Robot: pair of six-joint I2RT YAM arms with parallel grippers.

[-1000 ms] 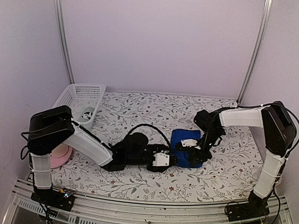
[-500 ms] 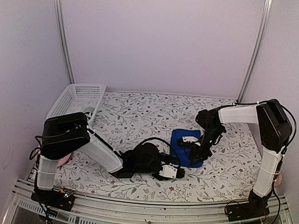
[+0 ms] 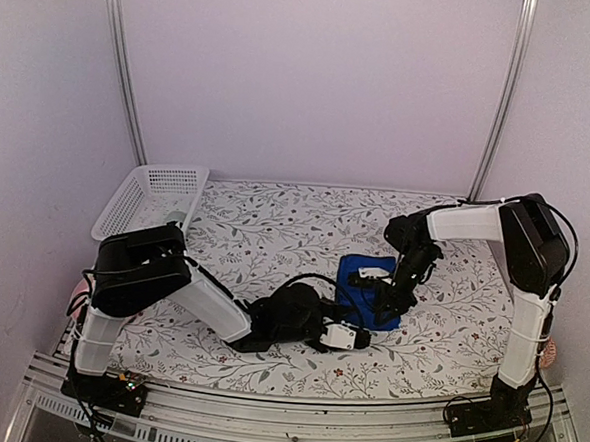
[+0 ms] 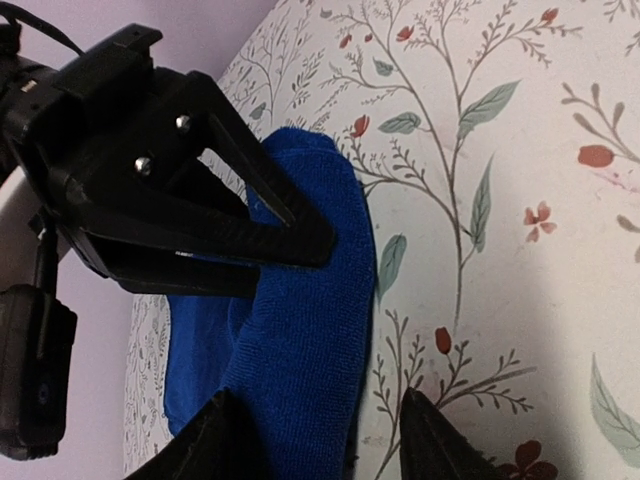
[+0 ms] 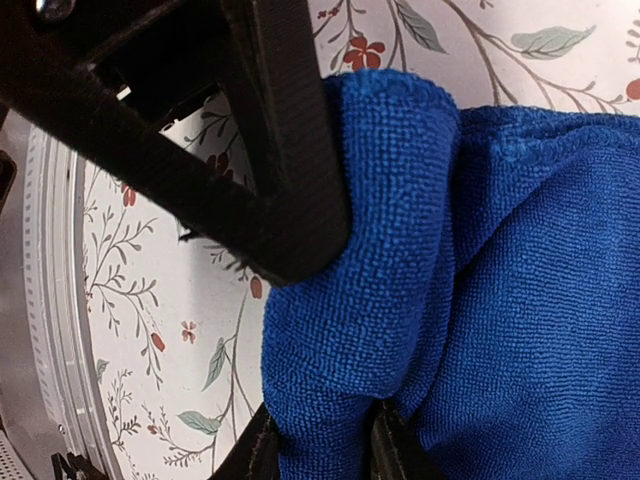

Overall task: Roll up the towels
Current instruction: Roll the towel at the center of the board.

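Left arm lying low along the near side of the surface [image 3: 275, 220], stretched toward 3 o'clock. My left pincer [image 4: 318, 445] is apart, its fingers straddling the folded edge of the blue towel [image 5: 540, 300] without closing on it. Right arm up from 5 o'clock, elbow high, wrist bent down. My right pincer [image 5: 322, 452] is part open around a thick fold of that towel, which sits at 3 o'clock from the middle. White basket [image 3: 126, 199] at 10 o'clock holds something pale I can't make out.
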